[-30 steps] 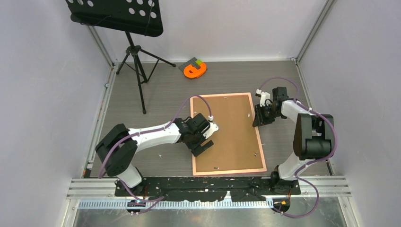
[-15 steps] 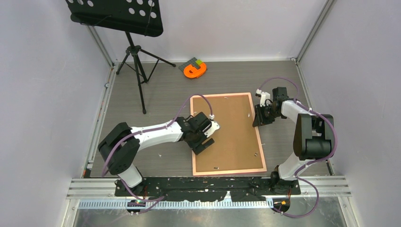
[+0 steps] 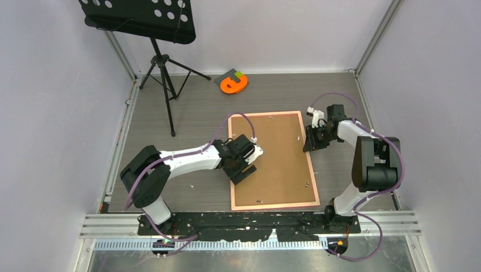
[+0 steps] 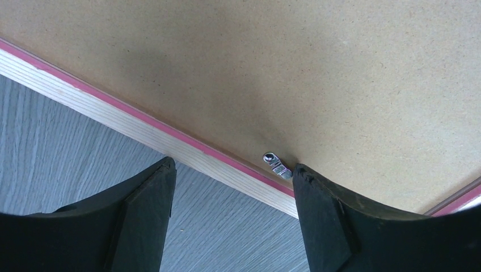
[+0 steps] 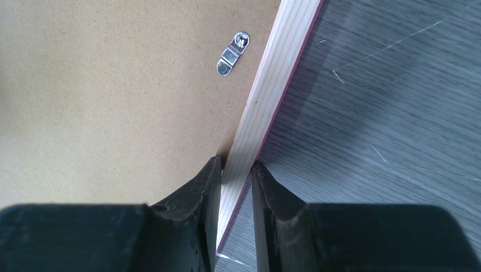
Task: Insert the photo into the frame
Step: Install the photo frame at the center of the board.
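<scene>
The frame (image 3: pixel 266 114) lies face down on the table, its pink-edged wooden border (image 4: pixel 113 110) surrounding a brown backing board (image 3: pixel 281 158). The photo is hidden. My left gripper (image 3: pixel 243 174) hovers open over the frame's left edge. In the left wrist view the left gripper (image 4: pixel 232 170) straddles the border, with its right finger (image 4: pixel 317 209) next to a small metal clip (image 4: pixel 276 165). My right gripper (image 3: pixel 309 148) is at the frame's right edge. In the right wrist view the right gripper (image 5: pixel 235 161) is shut on the wooden border (image 5: pixel 278 73), near another clip (image 5: pixel 232 54).
A black music stand (image 3: pixel 161 62) on a tripod stands at the back left. An orange tape-like object (image 3: pixel 233 85) lies at the back, beyond the frame. Grey walls enclose the table on three sides.
My left gripper has narrowed a little and shifted slightly along the frame's left edge. The right arm and the frame have not moved.
</scene>
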Robot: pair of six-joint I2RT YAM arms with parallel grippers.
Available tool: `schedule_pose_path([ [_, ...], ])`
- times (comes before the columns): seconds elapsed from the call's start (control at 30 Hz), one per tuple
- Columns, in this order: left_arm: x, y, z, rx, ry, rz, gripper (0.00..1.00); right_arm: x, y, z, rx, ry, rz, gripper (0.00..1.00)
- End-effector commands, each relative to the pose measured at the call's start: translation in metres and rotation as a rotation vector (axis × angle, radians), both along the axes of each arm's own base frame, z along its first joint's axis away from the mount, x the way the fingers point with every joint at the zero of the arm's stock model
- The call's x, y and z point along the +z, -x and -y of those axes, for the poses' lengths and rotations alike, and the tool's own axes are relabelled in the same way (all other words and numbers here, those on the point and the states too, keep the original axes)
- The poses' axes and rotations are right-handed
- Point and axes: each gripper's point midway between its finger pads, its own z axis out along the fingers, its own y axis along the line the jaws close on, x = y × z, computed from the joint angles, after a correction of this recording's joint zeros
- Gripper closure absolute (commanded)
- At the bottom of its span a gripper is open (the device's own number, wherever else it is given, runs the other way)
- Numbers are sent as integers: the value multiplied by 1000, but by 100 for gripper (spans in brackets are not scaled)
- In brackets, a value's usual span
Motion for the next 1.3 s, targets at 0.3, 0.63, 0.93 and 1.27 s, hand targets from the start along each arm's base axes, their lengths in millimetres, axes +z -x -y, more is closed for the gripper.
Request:
schedule_pose_path([
  [0.3,4,-11,4,19,6,14,43,9,-7,-1,22,-7,58,94],
  [0.63,7,-11,6,10,30,8,55,9,-7,-1,22,-8,57,94],
  [0.93,12,-19,13,2,58,43,68,9,-7,-2,24,-11,57,94],
  [1.27,12,-20,13,27,61,50,50,9,-7,-2,25,-13,56,94],
])
